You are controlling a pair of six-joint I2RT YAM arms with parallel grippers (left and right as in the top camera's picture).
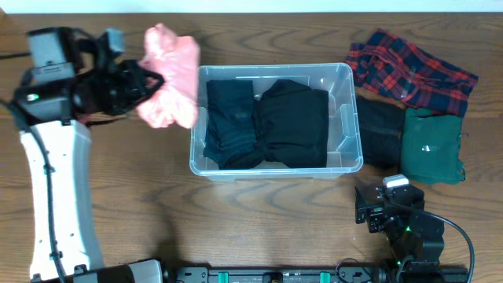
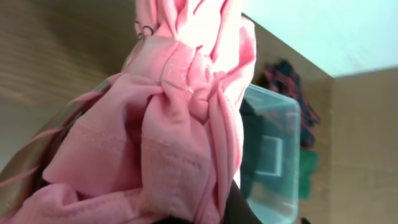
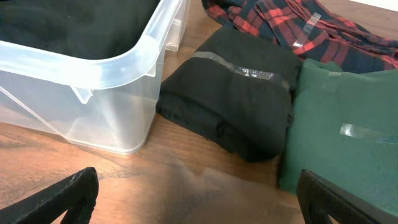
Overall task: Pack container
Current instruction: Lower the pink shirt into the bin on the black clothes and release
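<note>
The clear plastic container (image 1: 346, 118) stands mid-table with two black folded garments (image 1: 267, 122) inside. It also shows in the left wrist view (image 2: 273, 155) and the right wrist view (image 3: 118, 81). My left gripper (image 1: 153, 82) is shut on a pink garment (image 1: 173, 75), held in the air just left of the container; the garment fills the left wrist view (image 2: 174, 124) and hides the fingers. My right gripper (image 1: 369, 211) is open and empty over bare table in front of the container's right corner (image 3: 199, 199).
Right of the container lie a black folded garment (image 1: 381, 134), a green folded garment (image 1: 432, 145) and a red plaid garment (image 1: 409, 67). The right wrist view shows the black one (image 3: 236, 93), the green one (image 3: 348, 130) and the plaid one (image 3: 298, 28).
</note>
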